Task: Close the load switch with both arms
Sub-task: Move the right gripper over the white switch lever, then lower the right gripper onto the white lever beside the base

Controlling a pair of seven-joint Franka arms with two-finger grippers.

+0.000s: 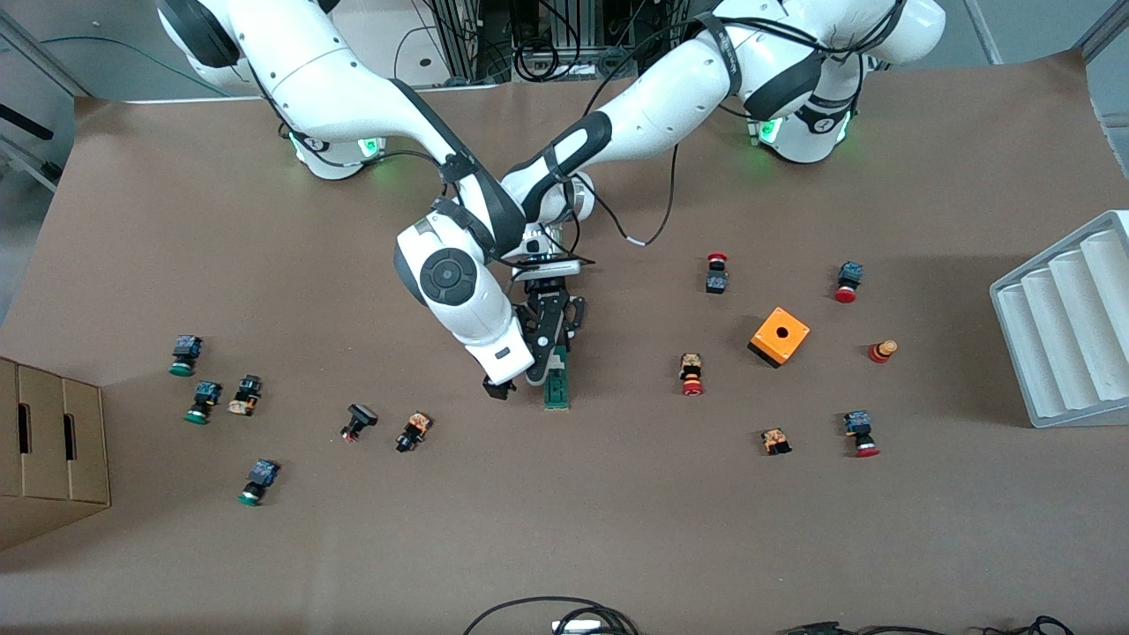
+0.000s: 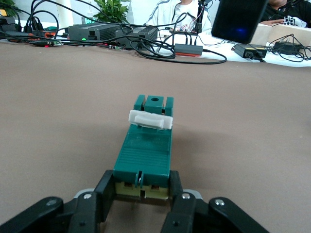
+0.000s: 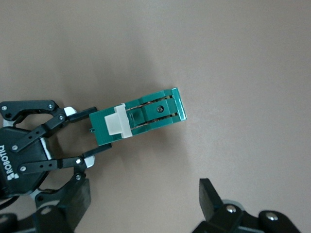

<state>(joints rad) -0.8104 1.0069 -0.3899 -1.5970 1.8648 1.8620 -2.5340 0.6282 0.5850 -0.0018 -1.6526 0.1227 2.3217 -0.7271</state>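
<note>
The load switch [image 1: 557, 388] is a narrow green block lying on the brown table near its middle, its white tab [image 2: 150, 119] set across the top. My left gripper [image 1: 551, 357] is shut on the end of the switch [image 2: 146, 145] that points toward the robots' bases, one finger [image 2: 104, 194] on each long side. My right gripper [image 1: 516, 381] is open and empty, well above the table beside the switch toward the right arm's end. The right wrist view shows the switch [image 3: 141, 116] held by the left gripper [image 3: 87, 133], with my right gripper [image 3: 143, 199] apart from it.
An orange cube with a hole [image 1: 780, 336] and several push-buttons lie toward the left arm's end. More push-buttons, such as a green one [image 1: 185, 354], lie toward the right arm's end. A cardboard box [image 1: 53, 450] and a white ribbed rack [image 1: 1067, 317] stand at the table's two ends.
</note>
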